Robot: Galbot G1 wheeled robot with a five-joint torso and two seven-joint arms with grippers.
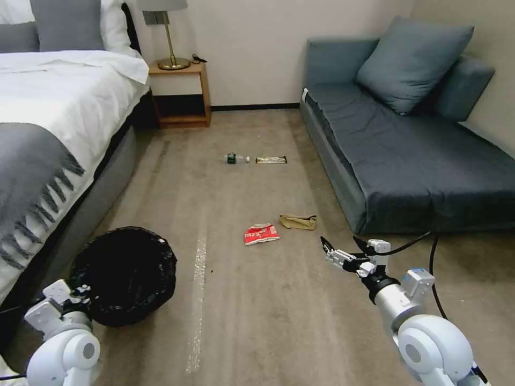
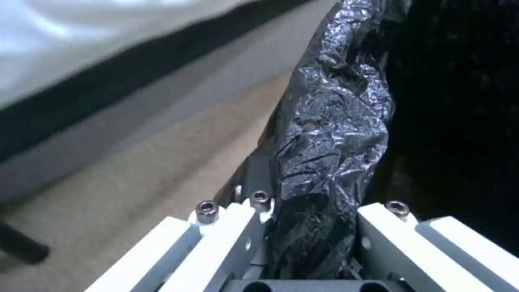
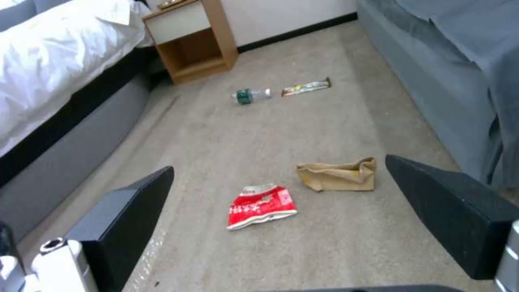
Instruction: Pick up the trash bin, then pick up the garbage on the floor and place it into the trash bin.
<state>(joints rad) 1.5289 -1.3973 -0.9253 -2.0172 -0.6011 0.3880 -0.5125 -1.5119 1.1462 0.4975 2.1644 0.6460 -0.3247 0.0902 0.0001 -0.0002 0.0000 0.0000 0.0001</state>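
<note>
The trash bin (image 1: 126, 273) is held by its bag-lined rim in the left pincer (image 2: 311, 227) beside the bed (image 1: 48, 107). The right pincer (image 1: 343, 247) is spread wide above the floor near a red-and-white snack packet (image 3: 261, 206), its white lettering unreadable; the bottle (image 1: 236, 158) carries a green label.

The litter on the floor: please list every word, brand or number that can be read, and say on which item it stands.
Red-and-white snack packet: white characters across the red face, too blurred to read.
Bottle: green label, no legible text.
Gold-black wrapper: some print, too small to read.
Brown paper bag: no print visible.
Black-lined trash bin: no label visible.
So nothing can be quoted.
</note>
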